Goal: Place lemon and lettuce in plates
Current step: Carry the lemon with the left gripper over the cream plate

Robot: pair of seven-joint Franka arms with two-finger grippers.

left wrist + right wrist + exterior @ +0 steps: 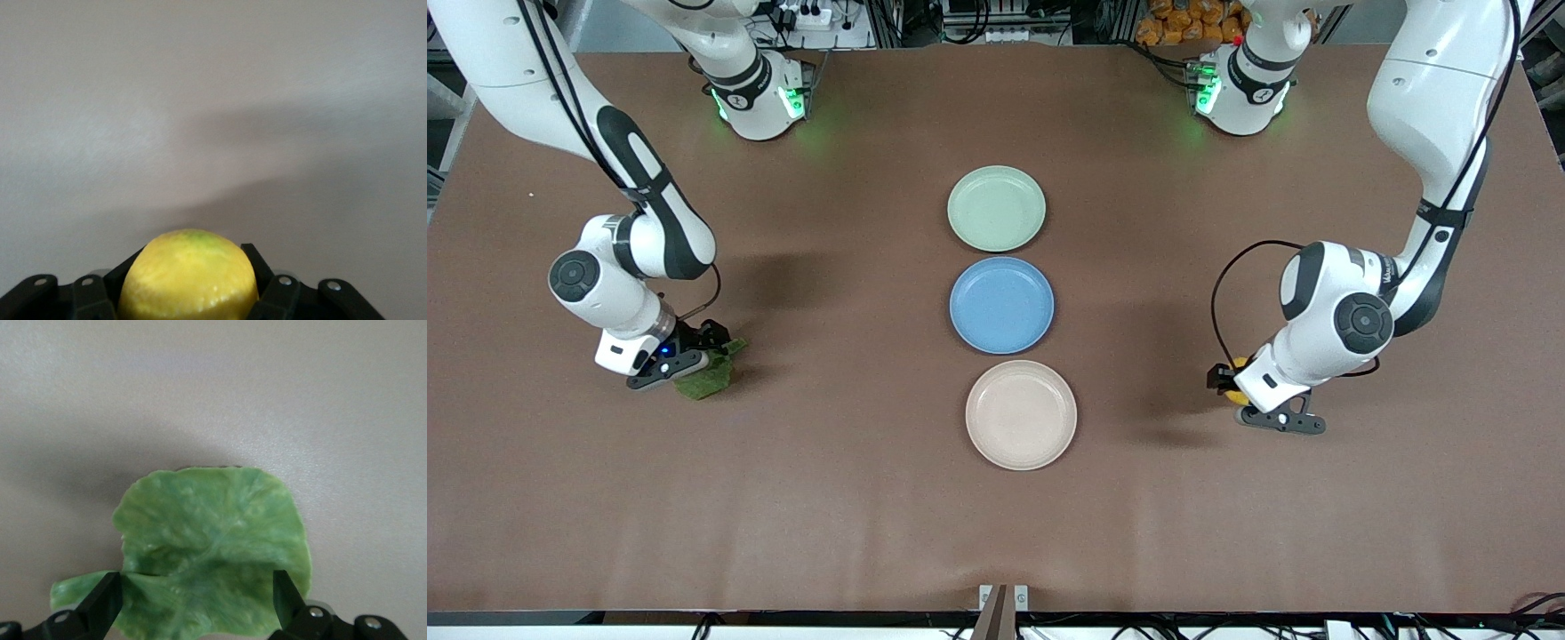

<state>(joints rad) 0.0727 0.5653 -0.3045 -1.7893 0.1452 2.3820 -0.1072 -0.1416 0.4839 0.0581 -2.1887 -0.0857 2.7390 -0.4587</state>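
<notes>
The yellow lemon (189, 277) fills the space between the fingers of my left gripper (193, 267), which is shut on it. In the front view only a sliver of the lemon (1236, 396) shows under the left gripper (1227, 382), low over the table toward the left arm's end. The dark green lettuce (213, 527) lies flat on the table, and my right gripper (195, 583) is open with a finger on each side of the leaf. From the front, the lettuce (707, 382) pokes out beneath the right gripper (703, 351). Mint green plate (996, 208) and beige plate (1021, 414) hold nothing.
A blue plate (1001, 305) sits between the mint and beige plates, the three in a row down the table's middle. Brown table (854, 498) stretches bare between the plates and each gripper.
</notes>
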